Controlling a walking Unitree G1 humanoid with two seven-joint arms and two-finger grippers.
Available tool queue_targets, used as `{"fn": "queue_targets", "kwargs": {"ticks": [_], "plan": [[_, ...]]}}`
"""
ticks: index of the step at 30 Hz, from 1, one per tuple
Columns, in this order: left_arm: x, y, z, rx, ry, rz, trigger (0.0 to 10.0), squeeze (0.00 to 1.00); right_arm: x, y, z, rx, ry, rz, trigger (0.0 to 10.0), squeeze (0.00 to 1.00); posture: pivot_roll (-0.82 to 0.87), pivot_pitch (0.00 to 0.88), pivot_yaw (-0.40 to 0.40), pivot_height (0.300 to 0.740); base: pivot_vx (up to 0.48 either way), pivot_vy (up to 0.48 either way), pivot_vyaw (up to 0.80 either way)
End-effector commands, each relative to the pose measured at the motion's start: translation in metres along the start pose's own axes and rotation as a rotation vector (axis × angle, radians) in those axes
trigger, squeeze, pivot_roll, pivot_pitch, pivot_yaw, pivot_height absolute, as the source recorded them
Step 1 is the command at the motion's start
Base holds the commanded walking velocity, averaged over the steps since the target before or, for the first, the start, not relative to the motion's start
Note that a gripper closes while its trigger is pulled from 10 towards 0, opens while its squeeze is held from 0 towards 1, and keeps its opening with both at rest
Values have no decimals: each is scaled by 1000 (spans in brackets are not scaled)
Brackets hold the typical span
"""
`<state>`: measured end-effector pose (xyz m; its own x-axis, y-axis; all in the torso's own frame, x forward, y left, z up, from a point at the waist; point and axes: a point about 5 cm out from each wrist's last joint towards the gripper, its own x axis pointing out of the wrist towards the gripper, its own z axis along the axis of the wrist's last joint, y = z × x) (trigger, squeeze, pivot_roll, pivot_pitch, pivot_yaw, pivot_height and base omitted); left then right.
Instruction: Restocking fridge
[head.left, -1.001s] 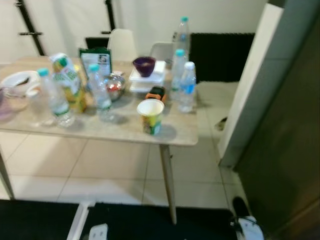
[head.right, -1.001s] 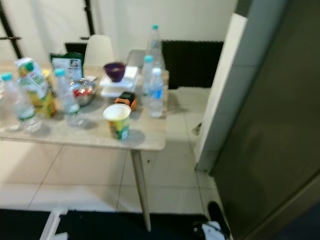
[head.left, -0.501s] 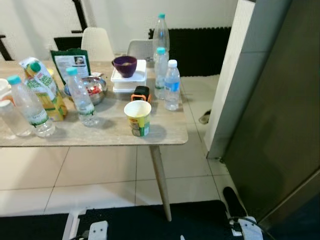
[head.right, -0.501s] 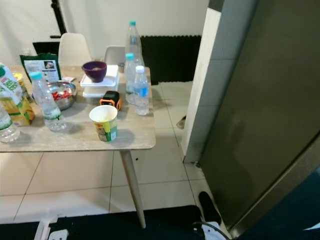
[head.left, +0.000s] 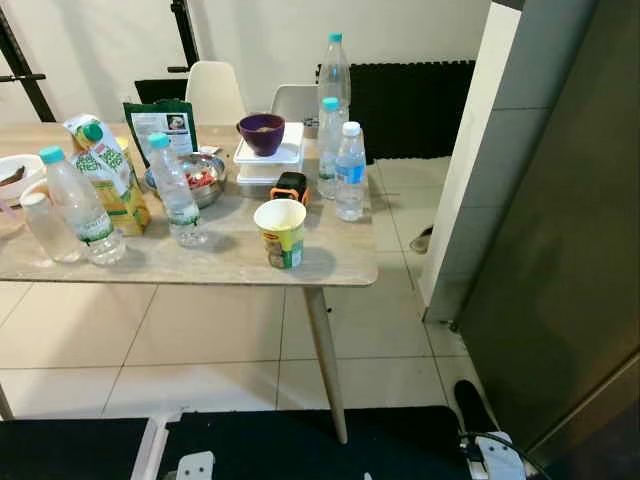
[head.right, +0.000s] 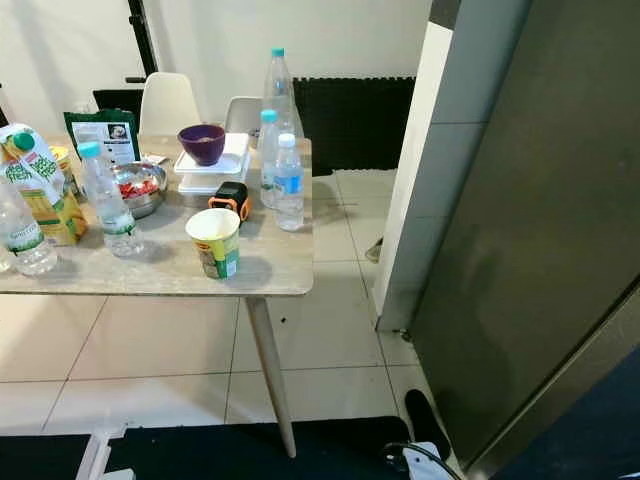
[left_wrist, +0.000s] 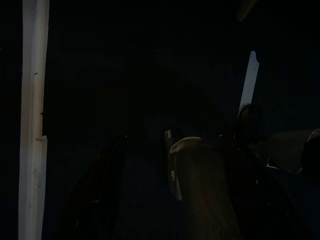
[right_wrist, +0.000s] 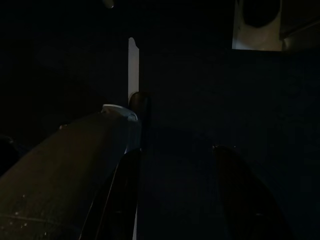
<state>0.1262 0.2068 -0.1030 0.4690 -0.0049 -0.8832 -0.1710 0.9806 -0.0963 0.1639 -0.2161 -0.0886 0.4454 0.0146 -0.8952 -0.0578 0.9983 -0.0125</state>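
Table (head.left: 200, 262): pale wood top, thin leg, stands on tiled floor (head.left: 200, 340); goods crowd it.
Goods, near edge: paper cup (head.left: 281, 232) w/ yellow-green print, closest to table corner.
Goods, robot's L side: juice carton (head.left: 108, 172), three water bottles (head.left: 177, 192) (two w/ teal caps) around it, steel bowl (head.left: 205, 180) w/ red bits just behind.
Goods, back: purple bowl (head.left: 262, 133) on stacked white containers (head.left: 268, 160); green pouch (head.left: 160, 120) upright; small black-orange device (head.left: 291, 187) in front of the containers.
Goods, R end: two bottles (head.right: 289, 183) side by side, taller bottle (head.right: 277, 80) behind them.
Fridge (head.right: 540, 250): dark grey slab at R, door shut, well apart from table; white pillar (head.right: 425, 150) between.
Behind table: two white chairs (head.left: 215, 92), dark foam mat.
Left gripper (left_wrist: 165, 165): hangs in shade, very dark; fingers' gap – can't tell. Pale strip beside it.
Right gripper (right_wrist: 175, 170): hangs low, dark; two fingers (right_wrist: 127, 195) stand apart, nothing between. No goods near it.
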Motion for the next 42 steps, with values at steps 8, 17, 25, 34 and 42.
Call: {"fn": "queue_targets", "kwargs": {"ticks": [8,17,25,34,42], "plan": [[1,-5,0,10,7,-12,10000,0,0,1,2,3,-11,3,10000,0,18,0,10,740,340,0,0],[1,-7,0,8,8,-15,10000,0,1,2,3,3,-12,6,10000,0,17,0,10,740,343,0,0],[1,-8,-1,2,5,-36,10000,0,0,2,2,5,-12,5,10000,0,18,0,10,740,112,0,0],[1,-8,-2,-19,7,-30,10000,0,0,2,2,5,-14,5,10000,0,16,0,8,740,0,-342,0],[1,-8,-2,-15,6,-32,10000,0,0,2,2,4,-12,0,10000,0,16,0,8,740,0,0,0]]}}
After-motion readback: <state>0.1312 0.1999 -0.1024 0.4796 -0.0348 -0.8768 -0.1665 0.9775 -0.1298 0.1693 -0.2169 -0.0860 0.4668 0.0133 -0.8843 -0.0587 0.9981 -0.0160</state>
